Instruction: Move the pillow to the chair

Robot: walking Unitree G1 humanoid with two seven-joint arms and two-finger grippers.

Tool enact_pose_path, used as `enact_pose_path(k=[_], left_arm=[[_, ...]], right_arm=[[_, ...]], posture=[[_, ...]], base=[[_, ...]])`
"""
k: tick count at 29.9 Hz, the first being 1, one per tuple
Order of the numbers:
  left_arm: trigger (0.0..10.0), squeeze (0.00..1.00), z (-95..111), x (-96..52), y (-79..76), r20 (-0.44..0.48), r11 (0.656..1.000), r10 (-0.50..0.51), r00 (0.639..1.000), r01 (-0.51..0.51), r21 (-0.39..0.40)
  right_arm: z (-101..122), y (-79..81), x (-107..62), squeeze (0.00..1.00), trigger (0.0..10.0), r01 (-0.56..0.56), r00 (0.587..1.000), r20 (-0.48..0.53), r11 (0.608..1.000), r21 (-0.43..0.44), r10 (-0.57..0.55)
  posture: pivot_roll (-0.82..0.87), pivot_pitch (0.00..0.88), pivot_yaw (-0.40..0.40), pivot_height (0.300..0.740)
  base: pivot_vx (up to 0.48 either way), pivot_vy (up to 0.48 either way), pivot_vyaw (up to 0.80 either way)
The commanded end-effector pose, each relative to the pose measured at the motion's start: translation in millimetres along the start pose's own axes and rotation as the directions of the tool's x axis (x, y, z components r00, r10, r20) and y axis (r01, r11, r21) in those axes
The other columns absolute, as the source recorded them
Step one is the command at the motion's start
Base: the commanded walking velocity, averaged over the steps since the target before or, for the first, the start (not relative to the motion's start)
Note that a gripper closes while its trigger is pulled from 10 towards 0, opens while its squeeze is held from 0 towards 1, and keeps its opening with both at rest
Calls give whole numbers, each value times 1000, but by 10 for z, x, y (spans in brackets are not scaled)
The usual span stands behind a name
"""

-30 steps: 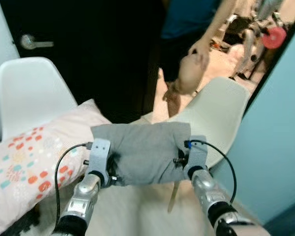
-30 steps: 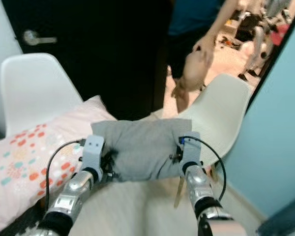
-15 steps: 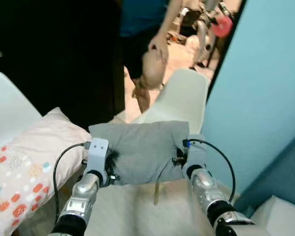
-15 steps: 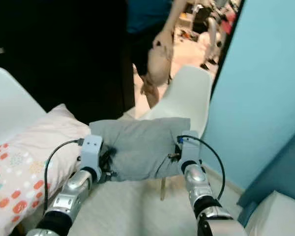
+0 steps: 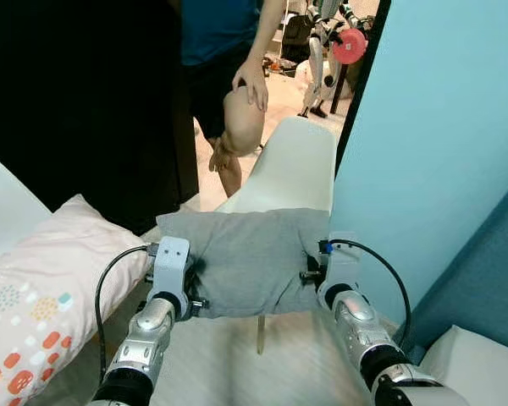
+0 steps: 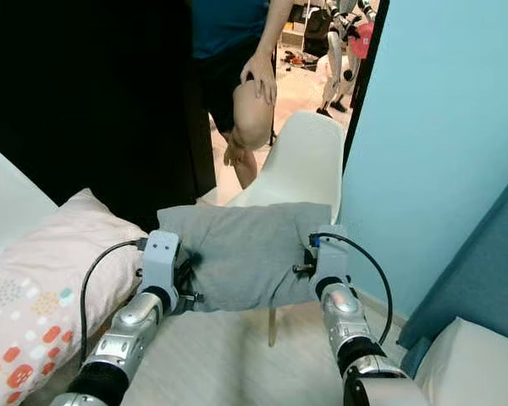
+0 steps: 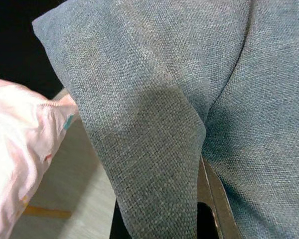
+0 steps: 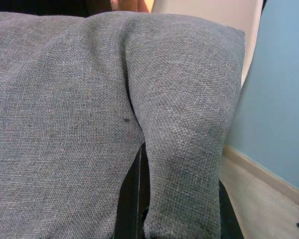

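Swung rightward since earlier, the grey pillow (image 5: pixel 247 258) is being gripped at both side edges between left gripper (image 5: pixel 184 286) and right gripper (image 5: pixel 315 275), before the white chair (image 5: pixel 292 169).

Patterned pillow (image 5: pixel 34 292), person (image 5: pixel 229 59), blue wall (image 5: pixel 440 127)

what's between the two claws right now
The grey pillow spans the gap, pinched at one end by the left claw and at the other by the right claw, seen in both eye views.
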State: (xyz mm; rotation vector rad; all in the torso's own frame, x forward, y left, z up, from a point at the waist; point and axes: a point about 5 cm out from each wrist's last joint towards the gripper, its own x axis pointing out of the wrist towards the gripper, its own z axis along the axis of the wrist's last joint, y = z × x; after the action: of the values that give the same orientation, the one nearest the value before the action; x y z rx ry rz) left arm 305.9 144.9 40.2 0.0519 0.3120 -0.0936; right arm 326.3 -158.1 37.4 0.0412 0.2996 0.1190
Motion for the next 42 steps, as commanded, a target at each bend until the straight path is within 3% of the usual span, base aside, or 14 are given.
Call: enact_pose_path(k=[1, 23, 42], left_arm=[[10000, 0, 105, 25, -17, 58, 1000, -8, 998, 8, -2], [10000, 0, 106, 24, 5, 59, 1000, 0, 998, 0, -7], [10000, 0, 97, 37, -16, 49, 1000, -19, 999, 19, 2]], right_arm=[[79, 44, 33, 0, 10000, -25, 999, 25, 1000, -14, 25], [108, 40, 40, 0, 10000, -28, 999, 39, 1000, -12, 29], [57, 0, 7, 0, 10000, -8, 999, 39, 1000, 12, 8]], posture=[[15, 0, -36, 740], [19, 0, -39, 740], [8, 0, -26, 740]], base=[[337, 0, 0], [332, 0, 0], [301, 0, -800]])
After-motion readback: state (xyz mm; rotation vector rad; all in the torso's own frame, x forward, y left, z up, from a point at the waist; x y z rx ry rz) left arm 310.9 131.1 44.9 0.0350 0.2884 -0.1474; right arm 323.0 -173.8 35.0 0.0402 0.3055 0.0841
